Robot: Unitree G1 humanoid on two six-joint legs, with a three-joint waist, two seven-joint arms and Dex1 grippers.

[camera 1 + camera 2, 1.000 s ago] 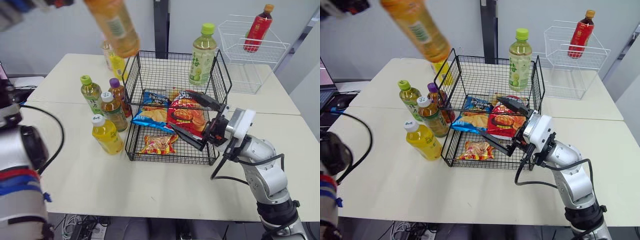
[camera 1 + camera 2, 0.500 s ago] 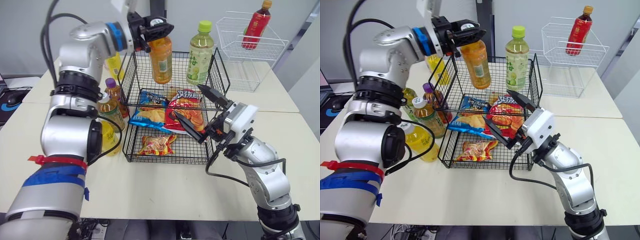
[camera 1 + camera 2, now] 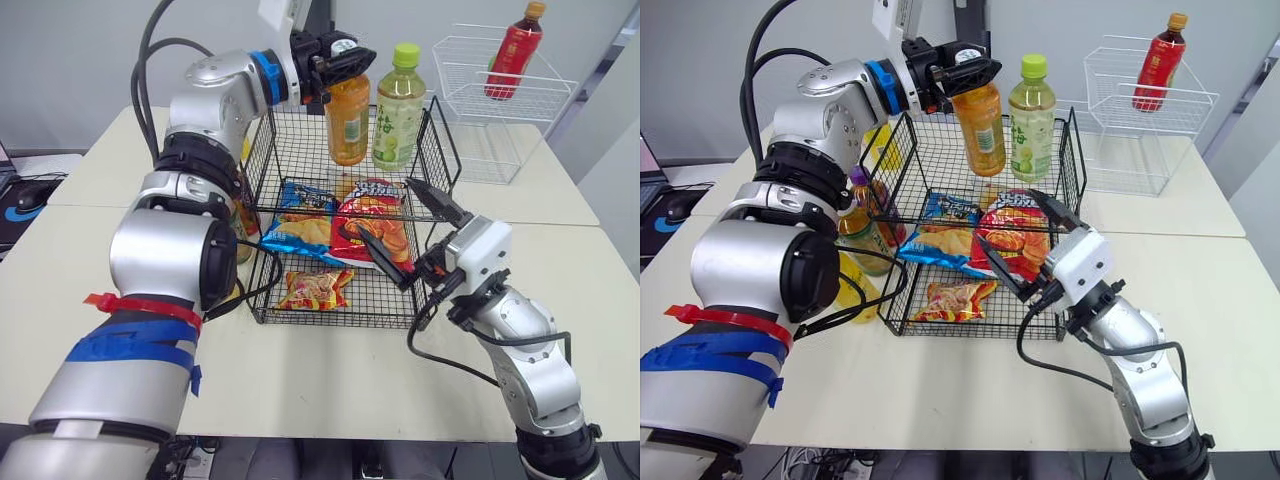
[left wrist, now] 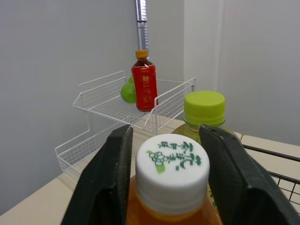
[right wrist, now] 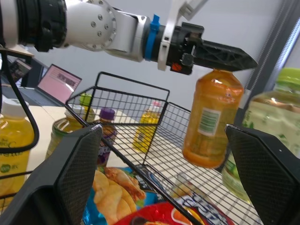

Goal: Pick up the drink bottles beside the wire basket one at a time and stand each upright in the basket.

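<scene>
Spanning most of the head views: pale table (image 3: 330,380). Mid-table stands a black two-tier wire basket (image 3: 262,160). Behind it to the robot's R is a white wire rack (image 3: 480,95) w/ a red bottle (image 3: 514,50) upright on its top shelf.

L gripper (image 3: 352,62) is reached out over the black basket's upper tier — fingers (image 4: 112,187) closed on the top of an orange bottle (image 3: 348,120), flanking its white cap (image 4: 172,161). Bottle hangs near upright inside the upper tier, just beside a green bottle (image 3: 398,110) that stands upright on that tier, nearer the R wall. Can't tell whether the orange bottle's base touches the wire floor. R wrist view shows it a little tilted.

R gripper (image 3: 384,207) sits at the basket's front R corner — fingers spread wide, nothing btw them, pointing in toward the upper tier.

Lower tier holds snack bags: red chip bag (image 3: 368,225), blue bag (image 3: 300,222), and a small bag (image 3: 315,290) at the front.

Beside the basket on the robot's L, partly behind the L arm, more bottles stand upright on the table: amber bottle (image 3: 865,245) w/ a white cap, purple-cap bottle (image 3: 862,195), and yellow bottle (image 3: 850,285) nearest the front.
</scene>
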